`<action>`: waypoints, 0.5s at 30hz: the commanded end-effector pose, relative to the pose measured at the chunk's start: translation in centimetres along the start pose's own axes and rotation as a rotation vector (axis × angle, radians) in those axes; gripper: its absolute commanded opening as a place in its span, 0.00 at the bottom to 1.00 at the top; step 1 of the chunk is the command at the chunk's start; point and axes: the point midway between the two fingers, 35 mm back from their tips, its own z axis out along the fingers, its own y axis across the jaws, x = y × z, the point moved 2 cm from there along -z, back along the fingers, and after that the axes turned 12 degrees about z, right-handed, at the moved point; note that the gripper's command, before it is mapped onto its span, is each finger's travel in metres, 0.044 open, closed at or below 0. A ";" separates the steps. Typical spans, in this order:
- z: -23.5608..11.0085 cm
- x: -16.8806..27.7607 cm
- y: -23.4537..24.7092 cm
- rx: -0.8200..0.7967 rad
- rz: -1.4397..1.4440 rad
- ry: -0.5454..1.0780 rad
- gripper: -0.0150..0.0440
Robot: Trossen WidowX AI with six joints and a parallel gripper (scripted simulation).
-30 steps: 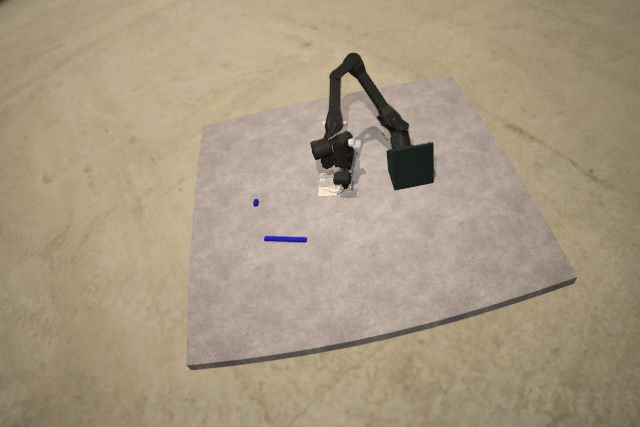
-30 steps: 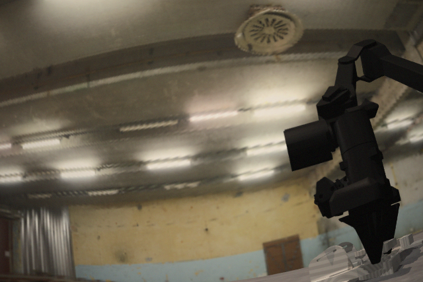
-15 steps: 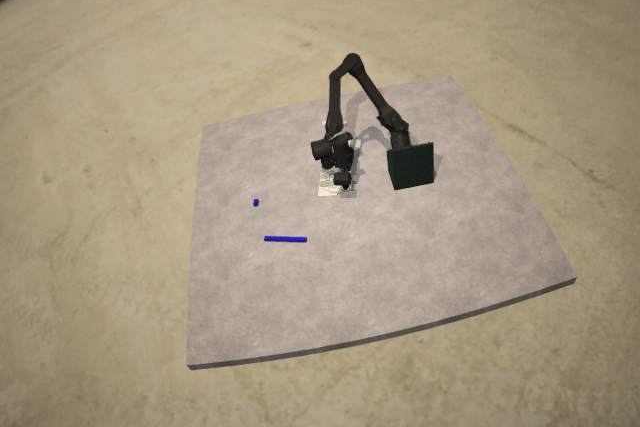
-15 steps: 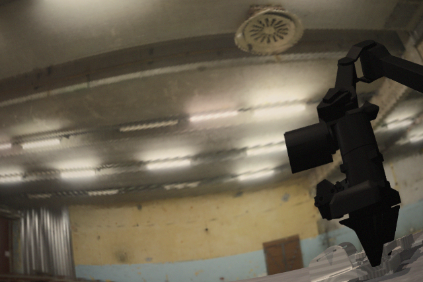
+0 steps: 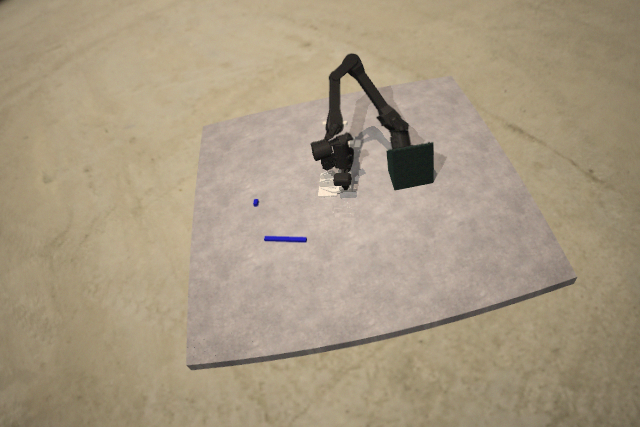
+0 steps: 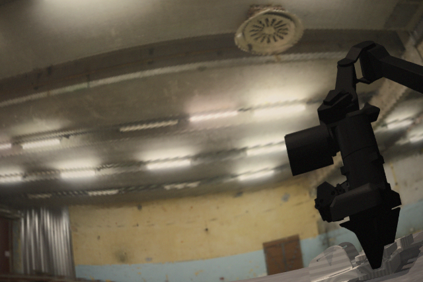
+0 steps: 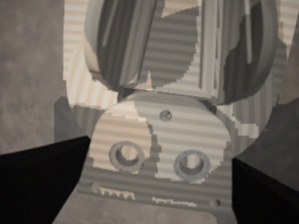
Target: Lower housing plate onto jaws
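The light grey housing plate has a rounded far edge and two ringed round holes side by side. My gripper points down and is shut on the housing plate, one dark finger at each side edge. Two curved grey jaws lie just beyond the plate, roughly parallel with a gap between them. Their stubs are hidden under the plate. Whether the plate touches the stubs or sits fully level cannot be told. In the top view the arm covers most of the assembly.
A blue rod and a short blue piece lie on the grey table top, away from the assembly. A dark green block stands in front of the arm's base. A broad light base part extends under and around the jaws.
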 end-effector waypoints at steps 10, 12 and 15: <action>0.4 0.2 -0.1 0.006 -0.007 0.002 0.85; 0.4 0.2 -0.1 0.006 -0.007 0.002 0.85; 0.4 0.2 -0.1 0.006 -0.007 0.002 0.85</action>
